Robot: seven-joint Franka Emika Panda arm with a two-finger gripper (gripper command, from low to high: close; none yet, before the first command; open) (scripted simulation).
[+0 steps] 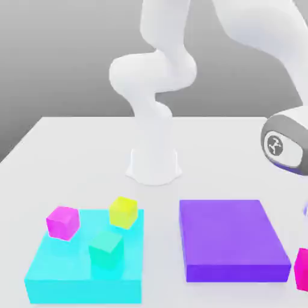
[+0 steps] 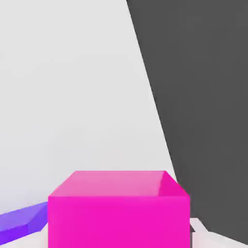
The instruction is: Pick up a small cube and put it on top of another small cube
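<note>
Hot-pink cube apparently between the shut jaws, beside purple slab

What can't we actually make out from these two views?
- Hot-pink cube, exterior view: cut off by the picture's right edge, so whether it rests on the table can't be told.
- Hot-pink cube, hand view: its lower part is cut off by the picture's edge.
- Purple block, hand view: one corner visible, the rest past the edge and behind the cube.
- Arm, exterior view: runs out past the right edge.

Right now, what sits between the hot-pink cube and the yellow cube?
In the exterior view, a flat purple block lies between the hot-pink cube and the yellow cube.
</note>
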